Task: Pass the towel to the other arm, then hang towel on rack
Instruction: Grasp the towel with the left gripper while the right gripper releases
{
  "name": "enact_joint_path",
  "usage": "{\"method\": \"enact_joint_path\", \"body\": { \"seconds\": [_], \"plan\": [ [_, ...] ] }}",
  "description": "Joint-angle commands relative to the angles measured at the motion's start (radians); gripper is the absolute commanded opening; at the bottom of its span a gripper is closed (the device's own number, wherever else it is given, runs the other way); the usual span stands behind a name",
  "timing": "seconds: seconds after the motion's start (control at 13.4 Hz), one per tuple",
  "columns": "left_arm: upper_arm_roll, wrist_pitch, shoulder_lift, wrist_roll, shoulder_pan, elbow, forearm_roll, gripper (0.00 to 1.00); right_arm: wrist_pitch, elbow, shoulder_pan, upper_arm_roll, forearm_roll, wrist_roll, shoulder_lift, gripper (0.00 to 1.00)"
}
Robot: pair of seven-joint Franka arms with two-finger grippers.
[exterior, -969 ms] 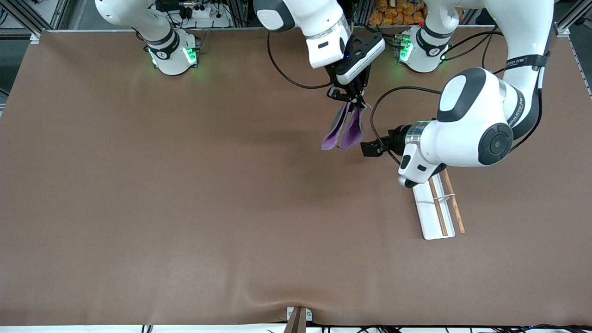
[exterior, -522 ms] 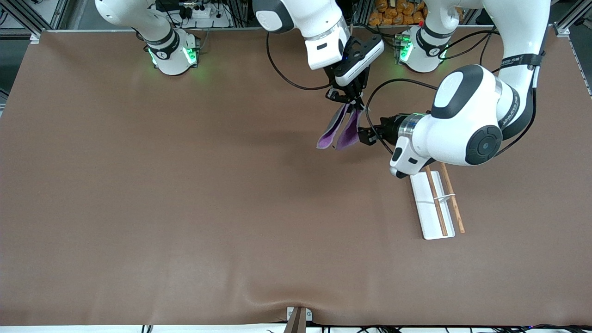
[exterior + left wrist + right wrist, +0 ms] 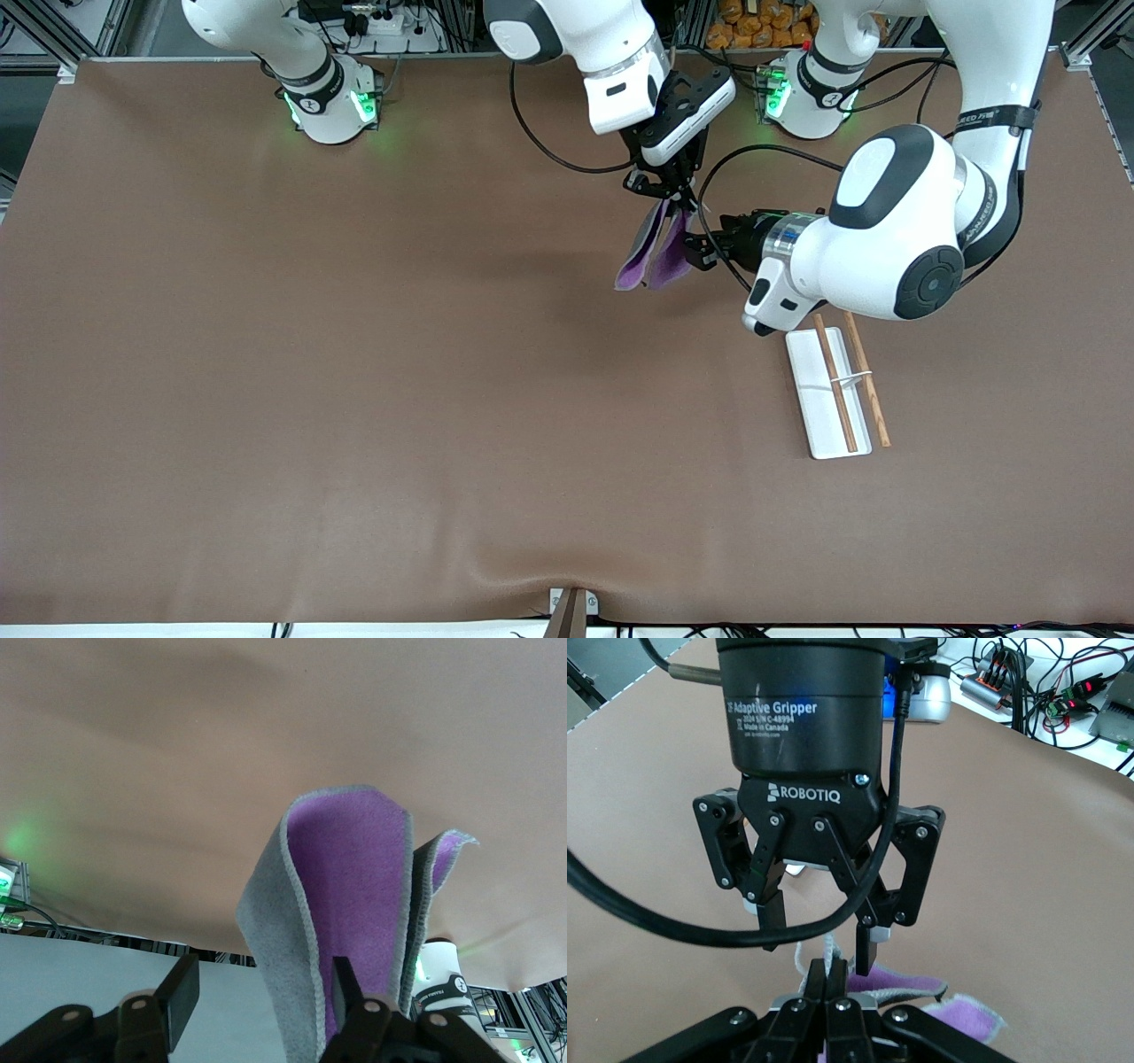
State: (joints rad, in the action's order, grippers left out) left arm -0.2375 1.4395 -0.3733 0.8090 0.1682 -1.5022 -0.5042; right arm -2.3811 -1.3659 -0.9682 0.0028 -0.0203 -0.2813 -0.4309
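Right claw (image 3: 675,197) pinches towel (image 3: 654,252) by its top edge, hanging above worktop (image 3: 354,354). Left claw (image 3: 698,251), fingers spread around the cloth's hanging fold. Risk: early release before left closes; towel drops, missing rack (image 3: 837,390).

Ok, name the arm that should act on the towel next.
Left. The left gripper is open at the towel, which hangs from the shut right gripper, and the rack lies toward the left arm's end.
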Motion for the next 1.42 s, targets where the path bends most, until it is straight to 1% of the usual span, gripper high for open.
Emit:
{"method": "enact_joint_path", "body": {
  "seconds": [0.0,0.15,0.22,0.52,0.67,0.82,0.97,1.04,1.12,1.27,1.34],
  "plan": [
    [-0.002,-0.040,0.002,0.018,-0.007,0.007,-0.042,0.60,0.002,0.019,-0.001,-0.001,0.013,-0.004,-0.011,0.00],
    [-0.002,-0.044,0.002,0.018,-0.013,0.007,-0.059,0.57,0.002,0.021,0.000,-0.001,0.011,-0.006,-0.011,0.00],
    [-0.002,-0.044,0.001,0.018,-0.013,0.005,-0.069,0.56,0.000,0.021,0.000,-0.001,0.011,-0.006,-0.011,0.00],
    [-0.002,-0.044,-0.004,0.018,-0.013,0.005,-0.076,0.43,0.000,0.021,0.002,-0.003,0.011,-0.006,-0.011,0.00],
    [-0.002,-0.045,-0.006,0.016,-0.015,0.005,-0.109,0.41,-0.001,0.021,0.003,-0.003,0.011,-0.006,-0.011,0.00],
    [-0.002,-0.045,-0.009,0.016,-0.012,0.005,-0.112,0.40,-0.001,0.021,0.008,-0.003,0.011,-0.006,-0.011,0.00],
    [-0.002,-0.045,-0.010,0.016,-0.004,0.005,-0.112,0.37,0.000,0.021,0.008,-0.003,0.011,-0.006,-0.011,0.00],
    [-0.002,-0.045,-0.010,0.015,-0.004,0.005,-0.112,0.32,0.000,0.021,0.008,-0.004,0.011,-0.006,-0.011,0.00],
    [-0.002,-0.045,-0.016,0.012,-0.007,0.005,-0.112,0.26,-0.001,0.021,0.008,-0.004,0.011,-0.006,-0.009,0.00],
    [-0.002,-0.045,-0.018,0.009,-0.009,0.008,-0.112,0.05,-0.001,0.021,0.009,-0.004,0.011,-0.006,-0.009,0.00],
    [-0.002,-0.045,-0.021,0.009,-0.009,0.010,-0.112,0.00,-0.001,0.021,0.009,-0.004,0.010,-0.006,-0.009,0.00]
  ]
}}
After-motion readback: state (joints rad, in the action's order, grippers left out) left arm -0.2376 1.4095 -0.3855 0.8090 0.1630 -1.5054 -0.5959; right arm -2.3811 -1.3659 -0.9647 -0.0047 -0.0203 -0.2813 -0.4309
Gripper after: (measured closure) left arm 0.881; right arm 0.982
